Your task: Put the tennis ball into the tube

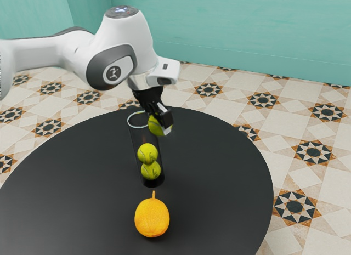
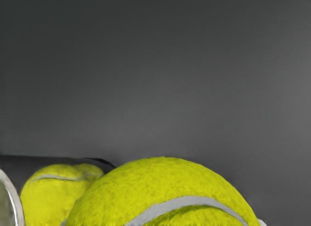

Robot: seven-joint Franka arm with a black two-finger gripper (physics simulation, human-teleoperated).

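Tube, count one: clear, upright, open at the top rim, dark toward the base. Two tennis balls inside, stacked one over the other: upper ball directly above lower ball, both in the lower part of the tube. Third tennis ball outside, up at rim height, just beside the rim on the exterior view's right; contact with the rim, cannot tell. Three balls total: two contained, one held.

Hand, one: closed around the third tennis ball, tilted, raised above the surface. Same held ball large and close in the wrist view, with part of the tube's rim and yellow-green from the tube's contents next to it.

Fruit, one: yellow-orange, rounded, thin stem pointing toward the tube, resting on the surface near the tube's base, apart from it. Surface: one, dark, round-edged. White arm reaching in from the exterior view's left. Patterned tile floor beyond, then teal wall.
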